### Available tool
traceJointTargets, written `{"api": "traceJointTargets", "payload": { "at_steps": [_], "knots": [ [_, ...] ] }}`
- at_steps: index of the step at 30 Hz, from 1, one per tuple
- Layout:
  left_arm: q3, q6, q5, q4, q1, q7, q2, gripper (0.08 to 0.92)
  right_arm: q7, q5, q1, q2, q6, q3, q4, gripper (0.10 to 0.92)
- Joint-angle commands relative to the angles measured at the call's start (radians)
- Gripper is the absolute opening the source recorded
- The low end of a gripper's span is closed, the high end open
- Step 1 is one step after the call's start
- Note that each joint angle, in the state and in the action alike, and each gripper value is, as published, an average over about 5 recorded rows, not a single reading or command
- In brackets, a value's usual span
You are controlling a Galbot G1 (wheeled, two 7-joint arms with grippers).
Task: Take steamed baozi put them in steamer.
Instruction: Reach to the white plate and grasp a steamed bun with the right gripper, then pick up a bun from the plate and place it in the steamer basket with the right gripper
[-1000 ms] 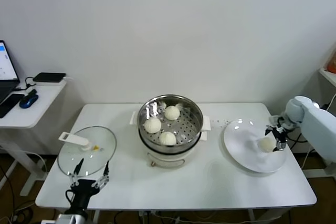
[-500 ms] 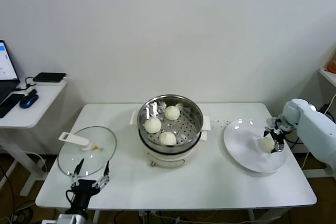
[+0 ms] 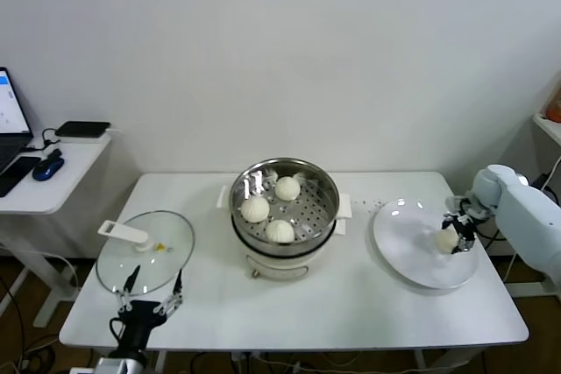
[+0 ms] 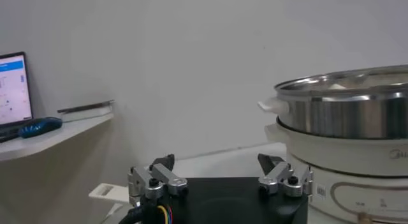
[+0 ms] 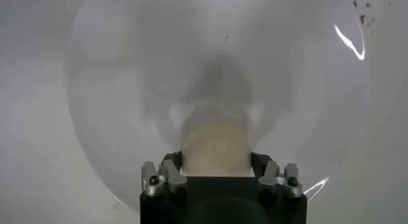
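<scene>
Three creamy-white baozi [image 3: 280,230] lie in the shiny steel steamer [image 3: 323,216] at the table's middle; the steamer also shows in the left wrist view [image 4: 344,110]. A fourth baozi [image 3: 447,238] is on the white plate [image 3: 408,243] at the right. My right gripper [image 3: 457,236] is down over the plate with its fingers on both sides of this baozi [image 5: 215,145], closing on it just above the plate [image 5: 127,85]. My left gripper [image 3: 151,297] is open and empty at the table's front left, parked.
A round glass lid [image 3: 145,251] with a white handle lies at the front left, just beyond my left gripper. A side desk [image 3: 53,164] with a laptop and a mouse stands farther left. The table's right edge is close behind the plate.
My right gripper has shifted slightly over the plate and begun closing on the baozi. The left arm and the steamer have not moved.
</scene>
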Motion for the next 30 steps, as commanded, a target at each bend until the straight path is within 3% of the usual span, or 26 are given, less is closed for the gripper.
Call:
{"api": "traceJointTargets", "payload": {
  "at_steps": [1,7,16,23,30],
  "knots": [
    [-0.001,-0.001,0.000,0.000,0.001,0.000,0.000,0.823,-0.006,0.022,0.012,-0.008,-0.006,-0.017,0.016,0.696],
    [-0.001,-0.004,-0.002,-0.001,-0.001,0.000,-0.001,0.823,-0.014,0.175,0.099,-0.042,-0.059,-0.152,0.091,0.688],
    [0.009,-0.008,-0.012,-0.009,-0.013,0.001,-0.004,0.823,-0.017,0.561,0.443,-0.073,-0.225,-0.561,0.261,0.687],
    [0.016,-0.007,-0.030,-0.030,-0.021,0.002,-0.001,0.823,0.001,0.898,0.740,0.013,-0.349,-0.861,0.350,0.687],
    [0.020,-0.016,-0.046,-0.044,-0.020,0.002,0.006,0.823,0.021,1.140,0.886,0.155,-0.413,-1.006,0.365,0.687]
  ]
}}
